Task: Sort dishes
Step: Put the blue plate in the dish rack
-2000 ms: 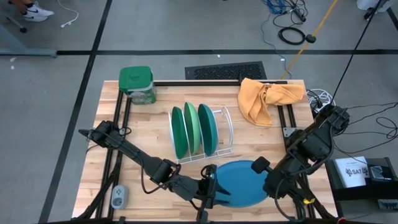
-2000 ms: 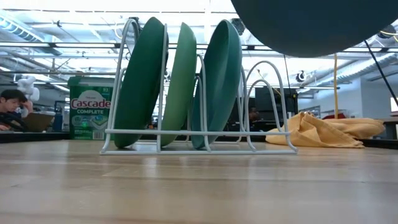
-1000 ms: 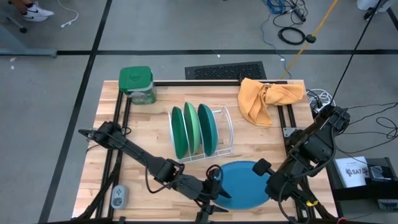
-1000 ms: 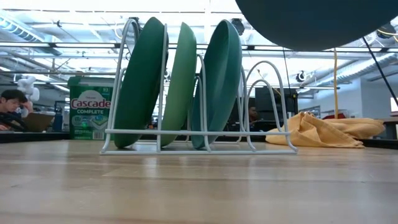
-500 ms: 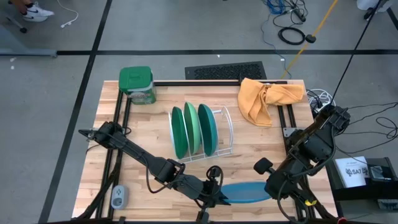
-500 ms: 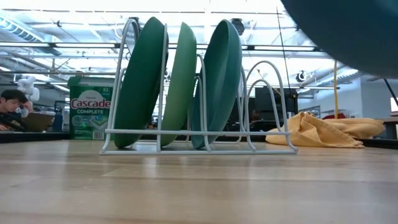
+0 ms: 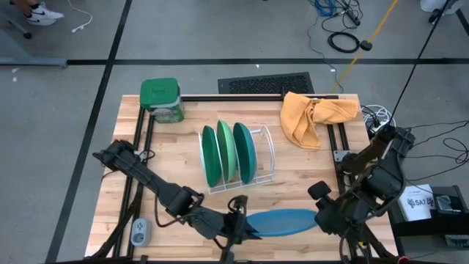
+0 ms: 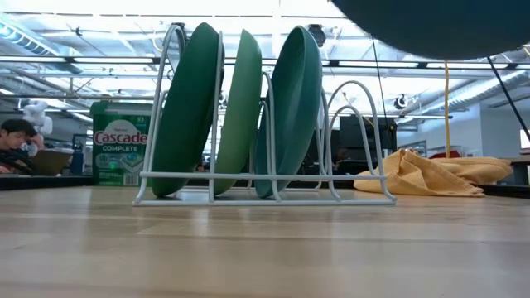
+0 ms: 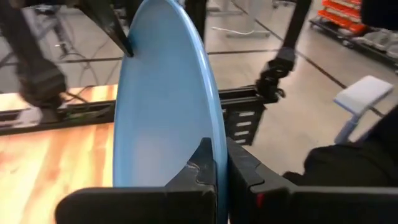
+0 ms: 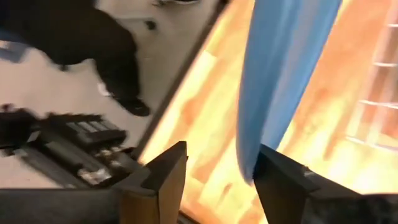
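Note:
The blue plate (image 7: 282, 221) hangs near the table's front edge, tipped almost on edge; its underside fills the top of the low view (image 8: 431, 25). My left gripper (image 7: 242, 222) is shut on its left rim. My right gripper (image 7: 321, 207) is open at the plate's right end; in the right wrist view its fingers stand on either side of the rim (image 10: 261, 112) without touching. The dark green plate (image 7: 211, 156), the mint plate (image 7: 226, 150) and the teal plate (image 7: 245, 150) stand on edge in the white wire rack (image 7: 267, 158). My left gripper pinches the blue plate's rim (image 9: 214, 134) between its two fingers, at the plate's left end. The fingers (image 9: 200, 163) come about level from the table's left. The plate is lifted clear of the table and stands nearly on edge, stretching away toward the right arm.
A green-lidded container (image 7: 161, 99) stands at the far left corner and an orange cloth (image 7: 315, 116) lies at the far right. The rack's right-hand slots (image 7: 265, 147) hold nothing. A person (image 8: 16, 141) sits beyond the table in the low view.
My left gripper has shut on the blue plate's left rim. The plate, lying flat before, has tipped up nearly on edge. My right gripper has then opened, let go of the plate's right rim and drawn back a little toward the table's right edge.

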`<state>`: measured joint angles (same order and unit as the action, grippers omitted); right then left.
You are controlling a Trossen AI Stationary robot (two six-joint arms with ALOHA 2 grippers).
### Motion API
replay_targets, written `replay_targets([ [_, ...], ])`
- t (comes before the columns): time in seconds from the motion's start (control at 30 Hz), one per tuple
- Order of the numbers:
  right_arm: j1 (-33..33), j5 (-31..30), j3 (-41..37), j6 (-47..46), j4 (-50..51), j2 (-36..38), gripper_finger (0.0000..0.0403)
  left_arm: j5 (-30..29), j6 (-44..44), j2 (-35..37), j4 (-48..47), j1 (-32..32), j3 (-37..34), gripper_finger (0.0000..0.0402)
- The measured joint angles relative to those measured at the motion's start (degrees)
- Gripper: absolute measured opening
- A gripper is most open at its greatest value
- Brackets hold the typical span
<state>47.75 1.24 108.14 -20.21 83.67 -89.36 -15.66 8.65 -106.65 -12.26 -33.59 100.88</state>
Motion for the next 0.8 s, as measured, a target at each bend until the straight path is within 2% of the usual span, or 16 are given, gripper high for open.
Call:
replay_targets([
  [0.4,6.12,-15.01,0.00,-6.06,1.32,0.83,0.0170,-5.31,2.55,5.28,-3.29,-1.97,0.00,0.0004],
  [0.63,9.37,-20.87,0.00,-7.77,1.14,0.89,0.0170,-6.11,0.40,6.34,-2.23,-3.05,0.00,0.0004],
  [0.8,11.99,-22.89,0.00,-9.88,1.08,0.90,0.0169,-7.17,-3.44,8.72,-1.51,-4.60,-0.02,0.0003],
])
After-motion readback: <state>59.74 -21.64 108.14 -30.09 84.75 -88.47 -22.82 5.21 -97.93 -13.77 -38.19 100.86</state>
